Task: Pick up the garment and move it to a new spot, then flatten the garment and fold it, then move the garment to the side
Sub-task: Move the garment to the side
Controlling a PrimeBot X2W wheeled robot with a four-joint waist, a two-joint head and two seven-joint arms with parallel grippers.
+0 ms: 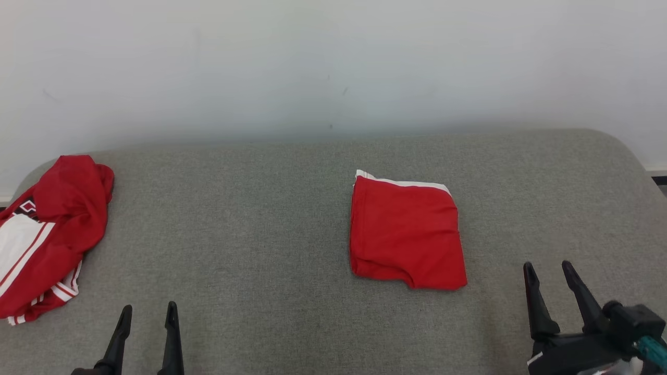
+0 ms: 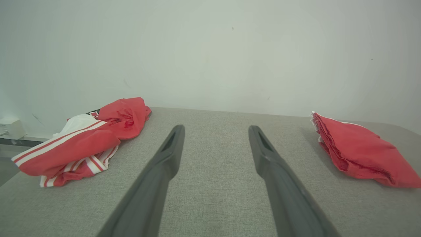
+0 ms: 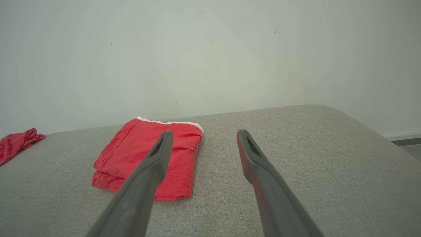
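Observation:
A red garment [image 1: 407, 233] with a white edge lies folded into a neat square right of the middle of the grey padded table [image 1: 250, 219]; it also lies at the right of the left wrist view [image 2: 358, 151] and left of centre in the right wrist view [image 3: 148, 156]. My left gripper [image 1: 148, 309] stands open near the front edge at the lower left, nothing between its fingers [image 2: 171, 148]. My right gripper [image 1: 548, 266] is open too, just right of the folded garment and apart from it, its fingers [image 3: 159, 153] empty.
A second red and white garment [image 1: 47, 234] lies crumpled at the table's left edge, partly hanging over it [image 2: 85, 141]; a corner of it shows in the right wrist view [image 3: 16, 141]. A pale wall [image 1: 333, 62] rises behind the table. The table's right corner is rounded.

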